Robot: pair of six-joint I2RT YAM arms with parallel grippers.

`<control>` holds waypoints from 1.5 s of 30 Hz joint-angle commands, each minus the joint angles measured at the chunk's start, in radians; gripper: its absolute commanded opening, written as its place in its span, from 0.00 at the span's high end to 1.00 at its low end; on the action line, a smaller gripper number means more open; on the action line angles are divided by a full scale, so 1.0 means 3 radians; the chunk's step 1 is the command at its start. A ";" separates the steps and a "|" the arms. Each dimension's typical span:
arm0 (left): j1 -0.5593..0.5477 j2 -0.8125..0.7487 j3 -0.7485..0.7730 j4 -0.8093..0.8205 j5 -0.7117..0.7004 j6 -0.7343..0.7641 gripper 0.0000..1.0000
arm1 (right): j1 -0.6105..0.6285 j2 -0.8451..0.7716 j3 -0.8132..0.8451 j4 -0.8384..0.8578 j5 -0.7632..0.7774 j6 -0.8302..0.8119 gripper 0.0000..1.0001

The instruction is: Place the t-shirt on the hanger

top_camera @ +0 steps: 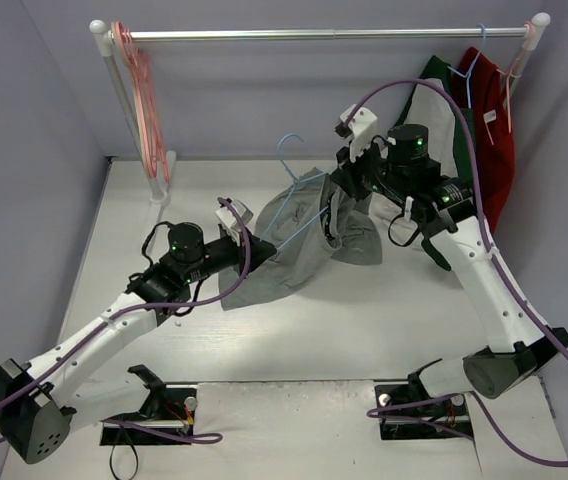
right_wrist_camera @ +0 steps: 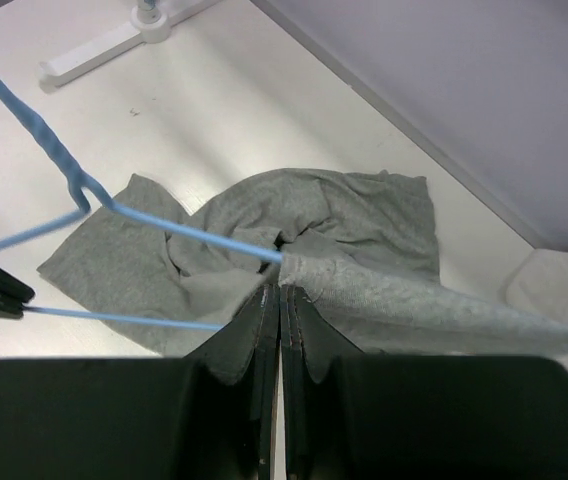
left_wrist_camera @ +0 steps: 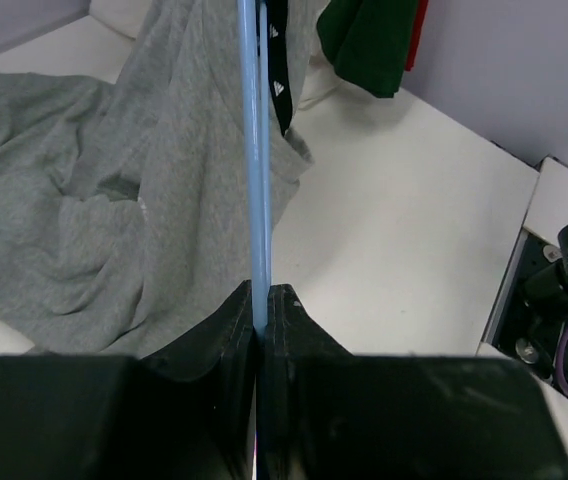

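The grey t-shirt [top_camera: 282, 252] hangs bunched between the two arms at the table's middle, its lower part resting on the table. The light-blue wire hanger [top_camera: 286, 212] runs through it, hook up at the back. My left gripper [top_camera: 247, 243] is shut on the hanger's wire [left_wrist_camera: 255, 200] at the shirt's left side. My right gripper [top_camera: 341, 186] is shut on the shirt's ribbed edge [right_wrist_camera: 364, 290], holding it up where the hanger's wire [right_wrist_camera: 189, 235] enters the fabric. The shirt also shows in the left wrist view [left_wrist_camera: 94, 210].
A clothes rail [top_camera: 324, 35] spans the back. Pink hangers [top_camera: 142, 85] hang at its left end. A white-and-green shirt [top_camera: 454, 110] on a blue hanger and a red garment [top_camera: 494, 140] hang at its right end. The rail's white foot [right_wrist_camera: 114, 42] lies behind.
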 commanded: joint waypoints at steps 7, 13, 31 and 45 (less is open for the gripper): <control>-0.0313 0.0152 0.0037 0.1016 -0.0282 -0.0231 1.00 | 0.0346 0.0019 0.0005 0.0343 0.0109 0.0271 1.00; -0.0411 0.0366 -0.0040 0.1472 -0.0354 -0.0323 1.00 | 0.0683 0.0054 0.0005 0.0430 0.0304 0.0373 1.00; -0.0508 0.0592 -0.0495 0.2607 -0.0477 -0.0528 1.00 | 0.0904 -0.0007 0.0143 0.0210 0.0943 0.0225 0.37; -0.0492 0.0469 -0.0623 0.2603 -0.0559 -0.0451 1.00 | -0.0073 -0.0262 0.0337 -0.0219 0.0433 -0.0327 0.43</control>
